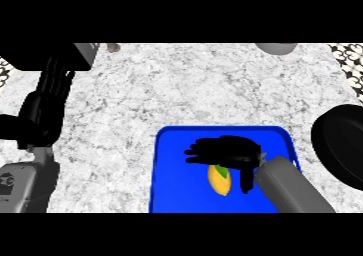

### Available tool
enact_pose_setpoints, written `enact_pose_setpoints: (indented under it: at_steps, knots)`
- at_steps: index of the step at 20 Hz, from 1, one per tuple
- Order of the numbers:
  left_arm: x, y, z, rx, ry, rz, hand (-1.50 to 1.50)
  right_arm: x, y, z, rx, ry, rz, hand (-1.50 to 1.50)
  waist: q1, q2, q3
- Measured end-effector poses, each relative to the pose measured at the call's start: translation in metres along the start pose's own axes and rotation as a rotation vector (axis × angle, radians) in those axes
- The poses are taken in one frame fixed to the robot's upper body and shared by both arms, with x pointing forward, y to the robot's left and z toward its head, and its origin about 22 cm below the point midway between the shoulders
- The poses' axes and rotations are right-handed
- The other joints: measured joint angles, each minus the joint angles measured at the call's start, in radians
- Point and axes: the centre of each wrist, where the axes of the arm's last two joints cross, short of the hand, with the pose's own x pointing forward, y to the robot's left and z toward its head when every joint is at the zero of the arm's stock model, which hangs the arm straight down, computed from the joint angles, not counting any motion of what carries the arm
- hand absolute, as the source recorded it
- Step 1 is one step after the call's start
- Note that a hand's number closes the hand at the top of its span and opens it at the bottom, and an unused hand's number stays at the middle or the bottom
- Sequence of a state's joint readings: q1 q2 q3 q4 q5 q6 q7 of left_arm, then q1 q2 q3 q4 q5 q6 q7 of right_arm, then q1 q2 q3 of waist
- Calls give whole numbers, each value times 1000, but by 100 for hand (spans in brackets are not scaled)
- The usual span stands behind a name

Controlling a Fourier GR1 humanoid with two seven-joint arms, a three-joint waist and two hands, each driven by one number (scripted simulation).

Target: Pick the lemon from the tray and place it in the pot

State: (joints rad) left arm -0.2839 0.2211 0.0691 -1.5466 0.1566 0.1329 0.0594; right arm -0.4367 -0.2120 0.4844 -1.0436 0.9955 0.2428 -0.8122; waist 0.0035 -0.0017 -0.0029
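Right black hand point(227, 152) over small yellow lemon point(219, 183) on bright blue tray point(173, 170), fingers spread, grasping nothing. Risk: rolling away under closing fingers; dark round pot point(345, 145) well apart, right.

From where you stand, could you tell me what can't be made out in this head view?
- Lemon: upper end hidden under the right hand; contact unclear.
- Pot: cut off by the right edge.
- Left hand: dark against dark, fingers unreadable.
- Tray: near edge cut off.
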Motion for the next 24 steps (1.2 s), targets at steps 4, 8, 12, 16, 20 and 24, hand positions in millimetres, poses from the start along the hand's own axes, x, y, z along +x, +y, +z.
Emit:
enact_pose_setpoints:
  at_steps: [4, 8, 12, 16, 20, 24]
  knots:
    - [0, 3, -3, 3, 7, -2, 0, 3, 7, -8, 26, -35, 25, 150, 1, -8, -7]
    - [0, 7, 0, 4, 1, -2, 0, 10, 11, -13, 48, -120, 83, 150, -1, -11, -12]
    - [-1, 8, 0, 6, 3, -4, 0, 17, 16, -17, 46, -161, 120, 150, -4, -11, -14]
    - [-5, 6, -3, 1, 5, -4, 0, 17, 19, -16, 30, -169, 142, 150, -5, -12, -16]
    - [-4, 4, -2, 9, 3, -9, 0, 22, 15, -9, -48, -147, 172, 150, -10, -10, -12]
    - [-8, 5, 2, 7, -1, -3, 0, 25, 3, -2, -180, -65, 170, 150, -12, -5, -6]
